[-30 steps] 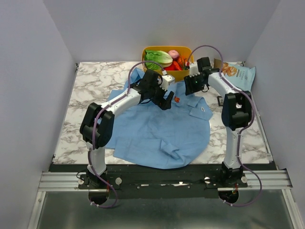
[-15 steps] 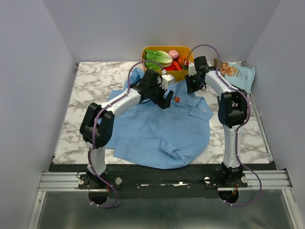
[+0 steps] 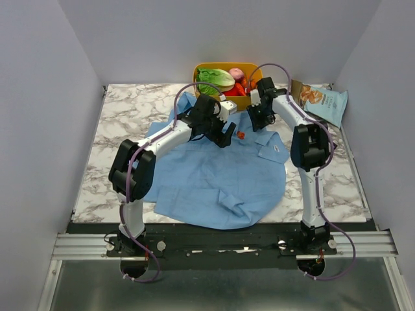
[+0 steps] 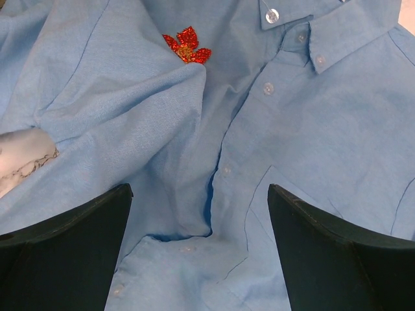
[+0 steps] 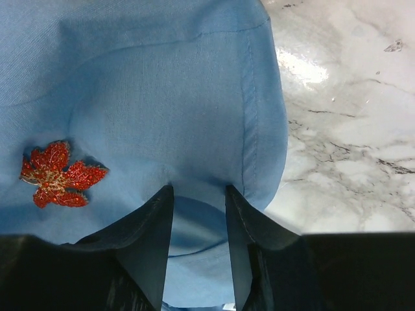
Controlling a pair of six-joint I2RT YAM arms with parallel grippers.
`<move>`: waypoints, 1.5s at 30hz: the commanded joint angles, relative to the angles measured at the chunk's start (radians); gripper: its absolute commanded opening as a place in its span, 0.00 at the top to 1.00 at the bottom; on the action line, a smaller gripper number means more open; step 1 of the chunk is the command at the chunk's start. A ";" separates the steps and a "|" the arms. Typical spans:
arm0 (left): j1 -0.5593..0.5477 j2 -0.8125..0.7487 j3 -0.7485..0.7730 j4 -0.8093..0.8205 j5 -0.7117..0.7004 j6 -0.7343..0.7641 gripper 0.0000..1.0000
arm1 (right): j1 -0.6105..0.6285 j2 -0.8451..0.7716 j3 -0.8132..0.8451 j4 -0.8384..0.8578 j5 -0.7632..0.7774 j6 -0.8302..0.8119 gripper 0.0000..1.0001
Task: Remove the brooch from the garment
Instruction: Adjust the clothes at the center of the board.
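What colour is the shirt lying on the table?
The shirt is plain light blue, shown best in the left wrist view.

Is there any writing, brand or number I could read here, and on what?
No text can be read.
The snack bag at the far right: printed, but too small and blurred to read.
The shirt: no wording visible.

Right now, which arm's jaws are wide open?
The left arm: its jaws stand wide apart over the blue shirt, holding nothing. On the right arm they are narrow, with a shirt fold between them.
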 commanded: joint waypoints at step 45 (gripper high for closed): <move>0.020 -0.048 -0.025 0.003 -0.026 -0.023 0.31 | -0.038 0.006 0.034 -0.114 0.014 -0.044 0.47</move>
